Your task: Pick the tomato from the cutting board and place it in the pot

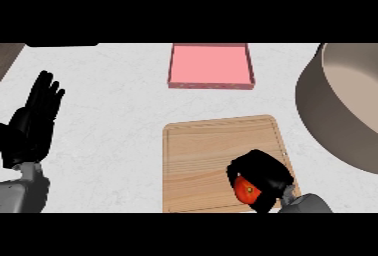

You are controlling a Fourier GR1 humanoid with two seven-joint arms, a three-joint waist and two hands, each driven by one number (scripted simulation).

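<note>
A wooden cutting board lies at the centre of the counter. Over its lower right corner my right hand is curled round a red tomato, most of which the fingers hide. I cannot tell whether the tomato still rests on the board or is lifted off it. The big grey-brown pot stands at the right edge, cut off by the frame, its open inside facing up. My left hand rests open at the far left, fingers up, away from the board.
A pink square tray lies behind the cutting board at the top centre. White counter surface separates the board from the left hand and from the pot.
</note>
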